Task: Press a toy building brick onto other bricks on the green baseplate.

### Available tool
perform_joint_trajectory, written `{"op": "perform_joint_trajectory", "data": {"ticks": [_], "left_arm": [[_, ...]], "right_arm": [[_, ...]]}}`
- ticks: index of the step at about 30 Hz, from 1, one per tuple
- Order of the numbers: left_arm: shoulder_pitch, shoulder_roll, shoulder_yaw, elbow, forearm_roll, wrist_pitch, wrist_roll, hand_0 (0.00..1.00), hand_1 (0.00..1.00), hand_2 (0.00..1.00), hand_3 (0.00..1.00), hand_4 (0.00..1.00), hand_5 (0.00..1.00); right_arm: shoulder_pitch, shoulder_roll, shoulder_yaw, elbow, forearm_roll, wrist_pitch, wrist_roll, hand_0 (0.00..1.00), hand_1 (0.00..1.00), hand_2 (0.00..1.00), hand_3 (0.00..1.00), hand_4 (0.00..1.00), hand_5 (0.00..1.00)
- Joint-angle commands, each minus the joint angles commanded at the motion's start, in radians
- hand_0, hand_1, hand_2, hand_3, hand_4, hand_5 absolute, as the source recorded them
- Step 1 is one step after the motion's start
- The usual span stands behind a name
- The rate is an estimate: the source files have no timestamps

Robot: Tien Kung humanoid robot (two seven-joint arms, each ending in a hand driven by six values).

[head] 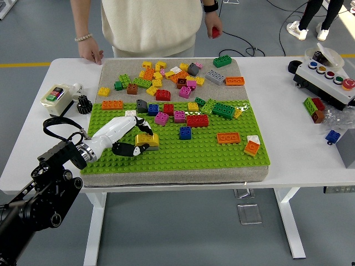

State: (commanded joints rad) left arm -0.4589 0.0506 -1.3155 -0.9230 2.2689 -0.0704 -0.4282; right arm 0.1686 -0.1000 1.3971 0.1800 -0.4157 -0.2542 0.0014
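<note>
A yellow brick (pixel 148 139) sits on a grey brick on the green baseplate (pixel 183 152), toward its left front. My left hand (pixel 135 138), white with black fingertips, lies on the baseplate with its fingers curled around the yellow brick from the left. Other bricks stand pressed on the baseplate: blue (pixel 185 132), red (pixel 197 120), orange (pixel 228 137) and pink (pixel 161 118). The right arm is out of view.
Several loose bricks (pixel 166 75) lie on the grey mat behind the baseplate. A person stands at the far side, one hand (pixel 91 54) on the table edge. A button box (pixel 55 97) is at left, a control box (pixel 327 77) and loose bricks (pixel 314 108) at right.
</note>
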Motion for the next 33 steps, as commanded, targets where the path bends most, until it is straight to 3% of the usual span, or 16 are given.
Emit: {"op": "perform_joint_trajectory", "data": {"ticks": [7, 8, 19, 20, 33], "left_arm": [[-0.002, -0.001, -0.002, 0.004, 0.000, 0.003, 0.001, 0.764, 0.663, 0.581, 0.560, 0.687, 0.002], [-0.003, -0.001, -0.002, 0.004, 0.000, 0.003, 0.002, 0.769, 0.688, 0.591, 0.568, 0.803, 0.063], [-0.001, -0.001, -0.003, 0.008, 0.000, 0.004, 0.002, 0.771, 0.695, 0.592, 0.570, 0.836, 0.081], [-0.001, -0.001, -0.003, 0.008, 0.000, 0.004, 0.002, 0.777, 0.698, 0.599, 0.582, 0.877, 0.088], [-0.004, -0.002, -0.004, 0.010, 0.000, 0.006, 0.003, 0.782, 0.701, 0.602, 0.583, 0.873, 0.084]], "right_arm": [[0.001, 0.000, 0.002, 0.000, 0.001, 0.001, 0.000, 0.738, 0.656, 0.708, 0.595, 0.916, 0.508], [0.001, 0.000, 0.002, 0.000, 0.001, 0.001, 0.001, 0.738, 0.656, 0.708, 0.595, 0.917, 0.509], [-0.001, 0.000, -0.002, 0.000, 0.000, 0.000, 0.002, 0.737, 0.656, 0.708, 0.594, 0.917, 0.509], [-0.001, 0.000, -0.002, 0.000, 0.000, 0.000, 0.002, 0.737, 0.657, 0.708, 0.595, 0.917, 0.510], [-0.001, 0.002, -0.006, 0.000, 0.001, 0.000, 0.003, 0.737, 0.657, 0.708, 0.594, 0.917, 0.510]]}}
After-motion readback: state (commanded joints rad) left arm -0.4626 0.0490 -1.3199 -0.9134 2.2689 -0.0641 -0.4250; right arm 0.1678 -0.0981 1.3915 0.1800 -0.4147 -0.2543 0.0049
